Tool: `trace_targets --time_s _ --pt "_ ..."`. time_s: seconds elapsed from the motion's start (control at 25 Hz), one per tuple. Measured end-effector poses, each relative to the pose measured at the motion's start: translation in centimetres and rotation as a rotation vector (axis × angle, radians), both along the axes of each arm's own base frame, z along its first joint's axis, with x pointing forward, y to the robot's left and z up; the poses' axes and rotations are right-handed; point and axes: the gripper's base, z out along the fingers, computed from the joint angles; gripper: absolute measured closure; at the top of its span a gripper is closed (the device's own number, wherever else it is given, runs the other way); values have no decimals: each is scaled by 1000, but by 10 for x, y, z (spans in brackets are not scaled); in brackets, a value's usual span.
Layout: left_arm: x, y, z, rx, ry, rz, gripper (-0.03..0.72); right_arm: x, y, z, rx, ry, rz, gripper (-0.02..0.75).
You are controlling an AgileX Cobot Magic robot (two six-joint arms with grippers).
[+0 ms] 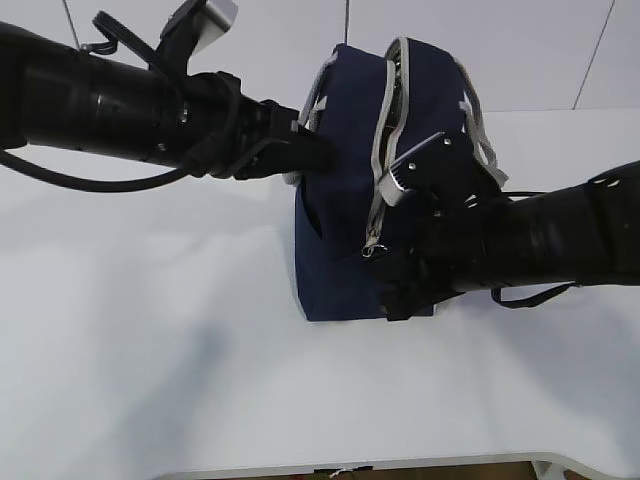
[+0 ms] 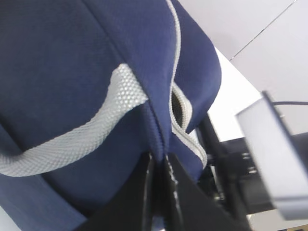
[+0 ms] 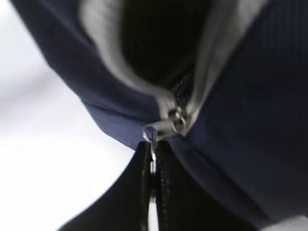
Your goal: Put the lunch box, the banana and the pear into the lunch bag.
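Right gripper (image 3: 153, 166) is clenched on the grey zipper's metal ring pull (image 3: 150, 139), with the large navy-blue fabric lunch bag (image 1: 345, 180) directly ahead of its fingertips (zipper mouth gaping just beyond). Left gripper (image 2: 159, 168) pinches a fold of the same bag's fabric beside a grey webbing handle (image 2: 86, 137). Beneath both, the bag stands on the white desk (image 1: 150, 380).

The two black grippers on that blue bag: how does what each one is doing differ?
The left gripper pinches a fold of the lunch bag's navy fabric beside a grey webbing handle; the right gripper pinches the zipper's ring pull. The left one meets the bag high on its side, the right one low at the zipper's end. Both have their fingers shut.
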Motion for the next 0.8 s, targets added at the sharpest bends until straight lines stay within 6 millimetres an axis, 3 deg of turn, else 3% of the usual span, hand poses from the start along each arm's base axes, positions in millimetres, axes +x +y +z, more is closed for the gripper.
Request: trace_targets --time_s 0.24,0.8 --pt "0 0 0 1 -1 2 697 -10 -3 16 -8 3 26 720" --pt "1 0 0 3 -2 6 697 -18 -5 33 24 11 15 720"
